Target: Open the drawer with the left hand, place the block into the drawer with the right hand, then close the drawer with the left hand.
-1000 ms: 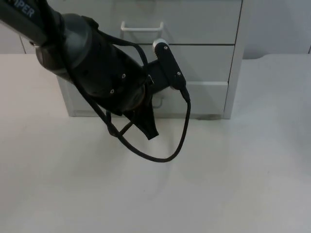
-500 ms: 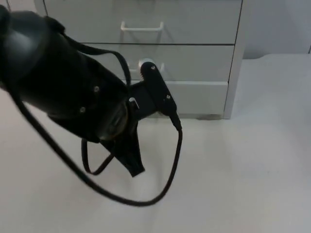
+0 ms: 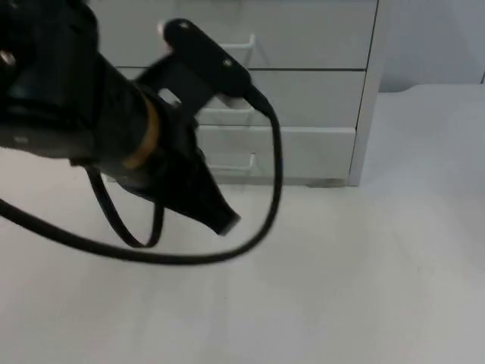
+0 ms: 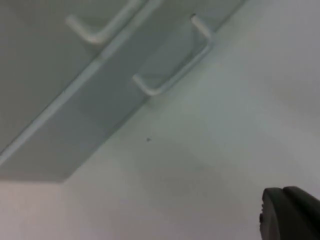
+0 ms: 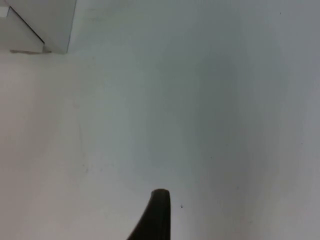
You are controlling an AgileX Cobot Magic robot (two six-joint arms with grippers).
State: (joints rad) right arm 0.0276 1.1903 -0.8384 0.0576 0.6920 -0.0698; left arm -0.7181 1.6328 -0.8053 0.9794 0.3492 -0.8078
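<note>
I hold left gripper (image 3: 220, 220) above table (image 3: 341, 288), bottom drawer (image 3: 303, 152) shut at 12 o'clock; fingers closed. Risk: fingers miss thin handle (image 4: 172, 70), slip off pulling

A plain lab or test bench: a bare white table (image 3: 364, 288) fills the lower frame, a pale grey drawer unit (image 3: 311, 91) with white handles (image 3: 227, 163) stands at the upper middle, and a black robot arm (image 3: 91, 114) fills the upper left.
</note>
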